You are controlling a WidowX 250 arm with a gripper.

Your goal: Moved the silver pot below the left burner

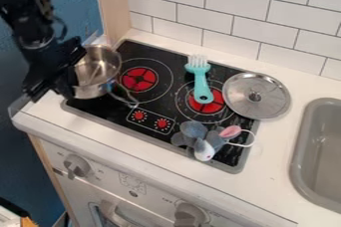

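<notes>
Claw (53, 85) at silver pot (95, 74), round, shiny, open-topped

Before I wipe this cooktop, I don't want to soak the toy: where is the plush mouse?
In the camera view, the plush mouse lies on the cooktop's near right corner, just below the right burner.

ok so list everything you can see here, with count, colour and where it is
pot: 1, silver, stovetop's left end
lid: 1, silver, right of right burner
brush: 1, teal, white bristles, over right burner
toy mouse: 1, grey, stovetop's front right
stovetop: 1, black, on counter
burners: 2, red, on stovetop
counter: 1, white, around stovetop
sink: 1, grey, right
wall tiles: several, white, behind
arm: 1, black, upper left
gripper: 1, black, at pot's left
</notes>
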